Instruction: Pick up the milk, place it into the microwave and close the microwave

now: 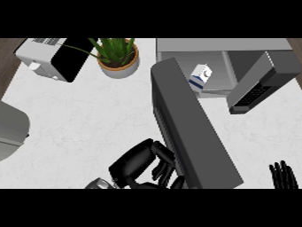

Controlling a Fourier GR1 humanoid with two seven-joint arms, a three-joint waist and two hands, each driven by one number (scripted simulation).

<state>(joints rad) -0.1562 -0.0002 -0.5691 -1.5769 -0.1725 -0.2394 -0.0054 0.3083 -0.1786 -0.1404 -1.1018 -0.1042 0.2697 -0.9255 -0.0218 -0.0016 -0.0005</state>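
open microwave door [192,133] bars the counter's [94,115] middle; left side lies free

White-and-blue milk carton [201,76] upright inside grey microwave [245,48]; dark open door [192,128] swung out over white counter [81,115]. Left black hand [140,164] curled against door's edge; right black hand [283,174] resting low.

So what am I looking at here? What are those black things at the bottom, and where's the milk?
You are looking down from the robot's head at a white kitchen counter. The black things are its two hands. The left hand has its fingers curled against the edge of the microwave door, which stands swung open. The right hand rests open at the lower right, holding nothing. The milk carton stands upright inside the microwave, already let go. Also on the counter are a potted plant and a toaster. A grey object at the left is cut off, so I cannot name it.
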